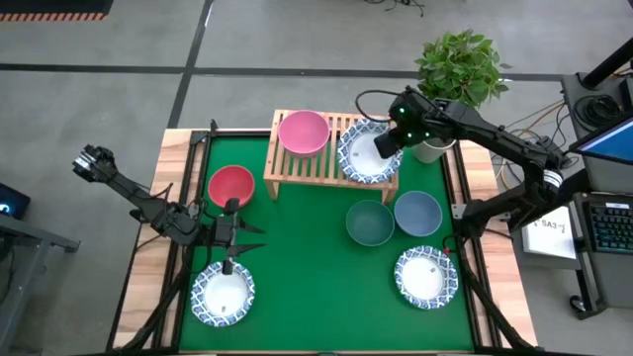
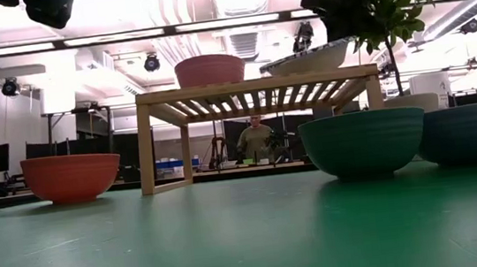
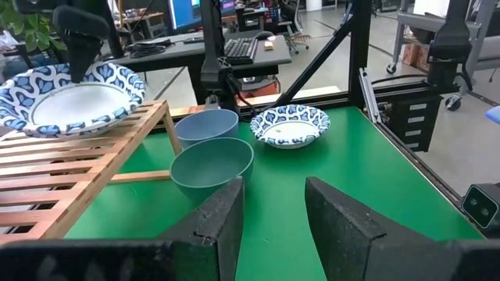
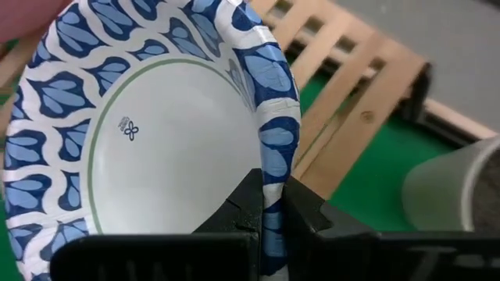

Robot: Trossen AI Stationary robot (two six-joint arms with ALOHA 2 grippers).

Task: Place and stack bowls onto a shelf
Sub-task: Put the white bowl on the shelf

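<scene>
A light-wood shelf (image 1: 336, 163) stands at the far middle of the green table. A pink bowl (image 1: 304, 132) sits on its left part. Over its right part is a white bowl with a blue patterned rim (image 1: 366, 153), with my right gripper (image 1: 384, 144) shut on it. On the table rest a red bowl (image 1: 231, 185), a teal bowl (image 1: 370, 222), a blue bowl (image 1: 417, 213) and two more white patterned bowls (image 1: 224, 295) (image 1: 426, 275). My left gripper (image 1: 252, 237) hovers open at the near left, pointing across the table, fingers (image 3: 226, 222) empty. My right gripper pinches the white bowl's patterned rim (image 4: 275, 168) between its two fingers, one on the inner side and one on the outer. The fingers slant down from the table's far right side, at the rim section toward the plant. The bowl (image 2: 306, 58) is tilted over the shelf's slats; whether it touches them I cannot tell.
A potted plant (image 1: 457, 64) in a grey pot (image 1: 430, 150) stands just right of the shelf, close to my right arm. The middle of the shelf top (image 2: 251, 86) is bare. Black frame rails run along the table's sides. A person sits in the room beyond.
</scene>
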